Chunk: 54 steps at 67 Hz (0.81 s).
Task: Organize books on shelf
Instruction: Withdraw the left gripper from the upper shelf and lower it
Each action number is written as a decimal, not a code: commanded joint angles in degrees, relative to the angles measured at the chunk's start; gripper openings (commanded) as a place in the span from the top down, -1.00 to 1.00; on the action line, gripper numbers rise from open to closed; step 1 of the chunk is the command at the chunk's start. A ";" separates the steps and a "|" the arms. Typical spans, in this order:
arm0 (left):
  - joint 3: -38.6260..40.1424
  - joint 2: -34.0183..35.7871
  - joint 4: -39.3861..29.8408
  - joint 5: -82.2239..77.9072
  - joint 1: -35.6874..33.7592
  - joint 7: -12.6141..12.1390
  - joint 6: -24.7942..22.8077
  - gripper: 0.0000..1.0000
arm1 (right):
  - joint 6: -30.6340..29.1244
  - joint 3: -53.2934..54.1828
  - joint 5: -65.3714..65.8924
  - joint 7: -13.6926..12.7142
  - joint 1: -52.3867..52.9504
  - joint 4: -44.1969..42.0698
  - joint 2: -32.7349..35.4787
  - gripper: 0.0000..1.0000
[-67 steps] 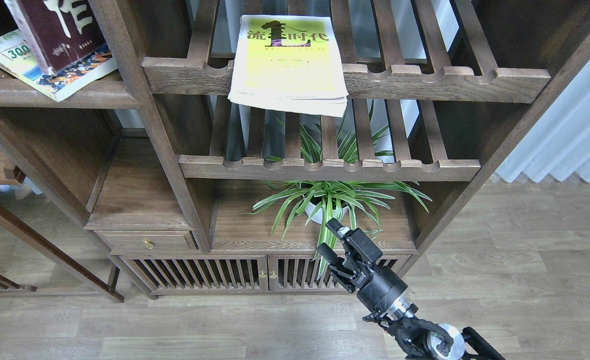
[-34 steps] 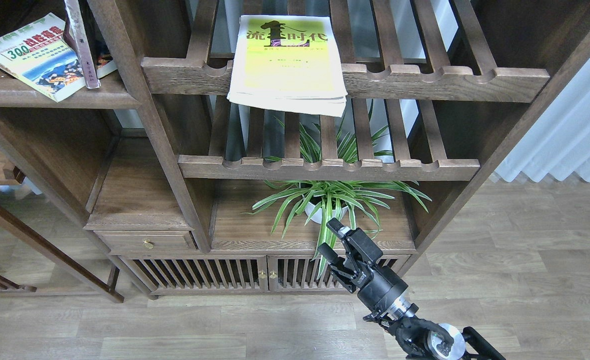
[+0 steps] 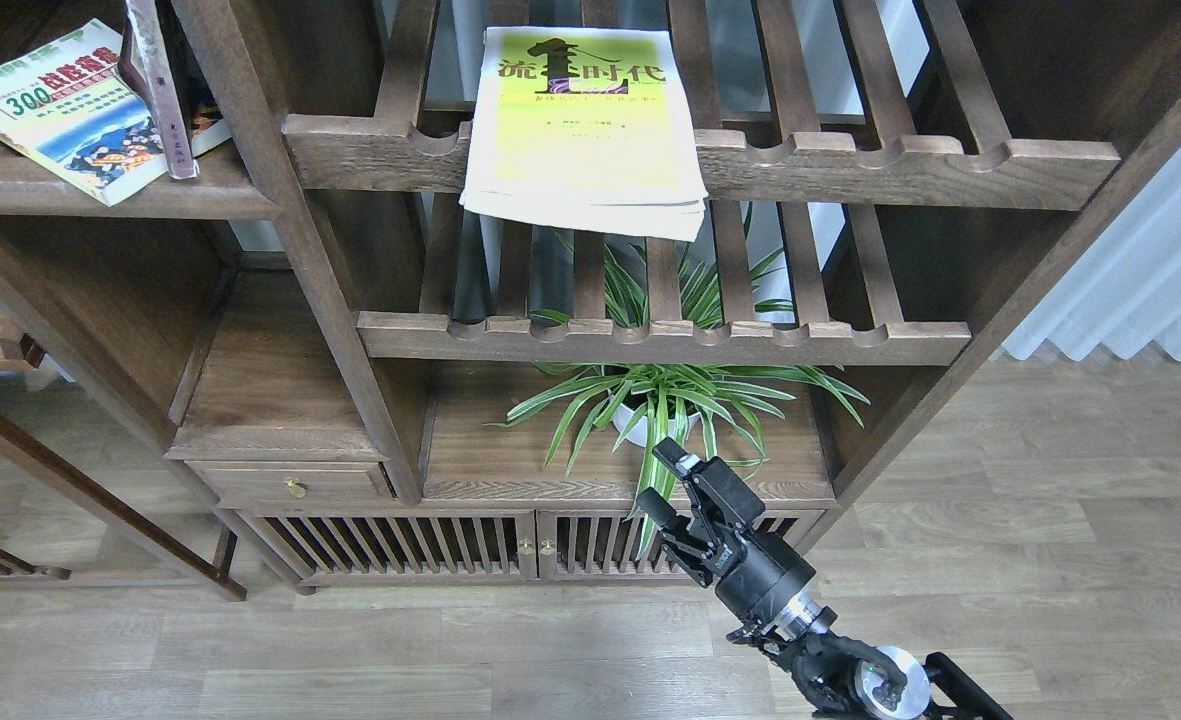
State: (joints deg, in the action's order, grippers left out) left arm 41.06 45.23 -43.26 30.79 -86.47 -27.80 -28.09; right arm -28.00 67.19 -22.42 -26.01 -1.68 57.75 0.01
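Low at lower right, the right gripper (image 3: pixel 662 482) hangs with fingers apart, empty. Straight above it, the yellow-green book (image 3: pixel 582 125) lies on a slatted rack (image 3: pixel 910 165). Far up-left, the "300" book (image 3: pixel 55 110) and maroon book (image 3: pixel 158 85) sit on the solid shelf (image 3: pixel 100 195).

Solid dark wood shelf (image 3: pixel 100 195) at upper left, front edge scuffed, carrying the "300" book (image 3: pixel 55 110) flat and askew, one corner overhanging that front edge. Maroon book (image 3: pixel 162 90) standing on edge near the shelf's right end, resting on the "300" book. On the upper slatted rack (image 3: pixel 850 165), yellow-green book (image 3: pixel 582 120) lying flat, overhanging the scalloped front rail.
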 commanded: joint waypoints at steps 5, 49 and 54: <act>-6.25 3.29 -2.36 -0.56 4.20 -0.20 0.09 -0.97 | 0.00 0.04 0.00 -0.01 -0.08 -0.09 -0.01 -0.99; -6.35 5.40 -6.75 -0.56 14.58 -0.20 0.09 -0.97 | 0.00 -0.05 0.00 -0.01 0.18 -0.09 -0.01 -0.99; -6.43 5.84 -8.69 -0.64 14.93 -0.20 0.09 -0.97 | 0.00 -0.05 0.00 -0.01 0.18 -0.35 -0.01 -0.99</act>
State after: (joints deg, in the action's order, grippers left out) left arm 34.72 50.56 -49.36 30.29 -72.43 -28.00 -28.00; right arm -28.00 67.15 -22.41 -26.02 -1.50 57.64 0.00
